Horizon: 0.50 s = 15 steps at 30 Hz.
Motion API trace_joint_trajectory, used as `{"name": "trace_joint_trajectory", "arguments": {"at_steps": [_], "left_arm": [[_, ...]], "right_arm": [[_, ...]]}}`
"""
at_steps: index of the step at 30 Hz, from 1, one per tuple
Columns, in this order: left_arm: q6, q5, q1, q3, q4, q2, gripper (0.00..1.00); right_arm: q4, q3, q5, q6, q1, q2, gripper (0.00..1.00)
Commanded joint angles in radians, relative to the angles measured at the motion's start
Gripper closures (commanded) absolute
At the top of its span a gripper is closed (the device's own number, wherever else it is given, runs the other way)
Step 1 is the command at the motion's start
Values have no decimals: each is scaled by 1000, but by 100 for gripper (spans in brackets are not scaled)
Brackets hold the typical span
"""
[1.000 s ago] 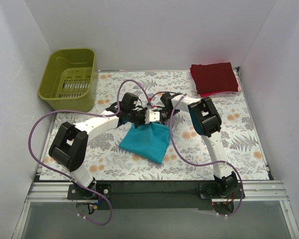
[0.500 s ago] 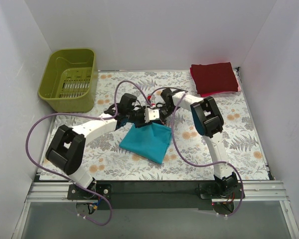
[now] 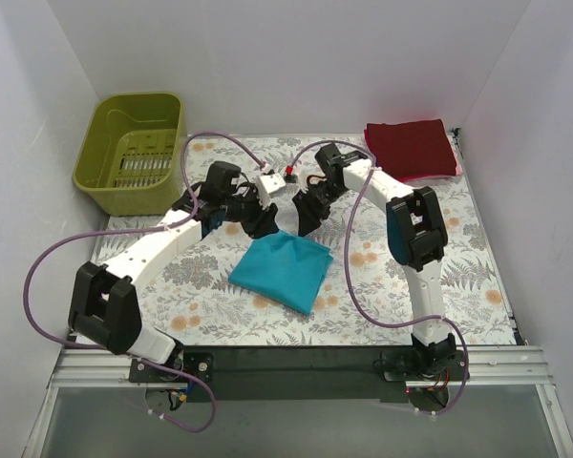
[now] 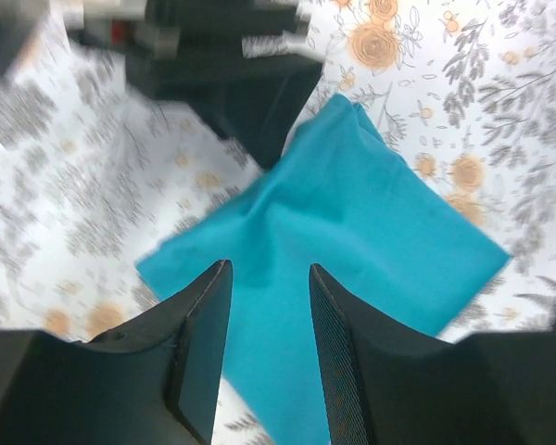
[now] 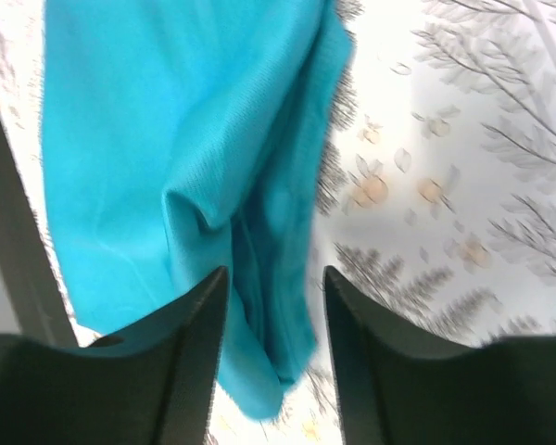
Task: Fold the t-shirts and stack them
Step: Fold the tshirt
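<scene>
A teal t-shirt (image 3: 282, 270) lies folded into a rough square on the floral mat, with nothing holding it. My left gripper (image 3: 260, 220) hovers just beyond its far left corner, jaws open and empty; in the left wrist view the shirt (image 4: 352, 213) lies below the gripper (image 4: 269, 267). My right gripper (image 3: 307, 217) hangs over the far right corner, also open and empty, and the right wrist view shows the shirt's layered edge (image 5: 167, 139) beneath the gripper (image 5: 275, 271). A folded dark red t-shirt (image 3: 411, 147) sits on a pink one (image 3: 428, 176) at the back right.
An olive-green plastic basket (image 3: 134, 148) stands at the back left corner. The floral mat (image 3: 458, 267) covers the table. White walls close in on three sides. Purple cables loop off both arms.
Both grippers have opened and let go of the teal shirt. They have risen and drawn back toward the far side, apart from each other. The shirt now lies flat.
</scene>
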Motion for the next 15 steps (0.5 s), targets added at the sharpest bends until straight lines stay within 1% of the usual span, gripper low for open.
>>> {"name": "trace_joint_trajectory", "arguments": {"at_steps": [1, 4, 7, 8, 11, 15], "left_arm": [[-203, 102, 61, 59, -171, 59, 62], [-291, 134, 90, 66, -220, 105, 63], [-367, 154, 105, 69, -256, 180, 66], [-386, 160, 114, 64, -256, 212, 66], [-429, 171, 122, 46, -253, 257, 67], [-461, 162, 124, 20, -233, 283, 67]], "right_arm": [[-49, 26, 92, -55, -53, -76, 42], [-120, 26, 48, -93, -102, -88, 37], [-210, -8, -40, -133, -119, -93, 32], [-215, -31, -76, -138, -117, -105, 32], [-211, -82, -122, -130, -113, -110, 31], [-201, -89, -130, -123, -111, -74, 29]]}}
